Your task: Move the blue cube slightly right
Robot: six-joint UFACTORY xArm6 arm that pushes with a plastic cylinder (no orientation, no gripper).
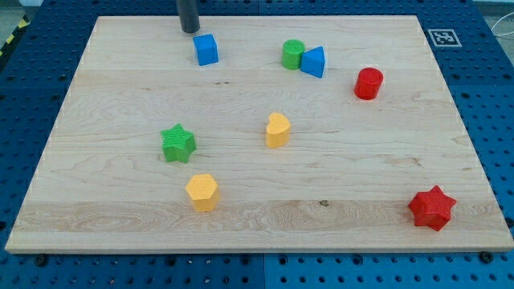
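Ribbed red star nearest; my tip just above-left of blue cube; no end effector.

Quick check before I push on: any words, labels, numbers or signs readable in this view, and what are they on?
No readable words, brands or numbers anywhere.
Only sign: a black-and-white square marker just outside the board's top right corner; it is a pattern, not text.
The blocks, including the blue cube, carry no lettering.
My tip sits just up and left of the blue cube; the rod is unmarked.
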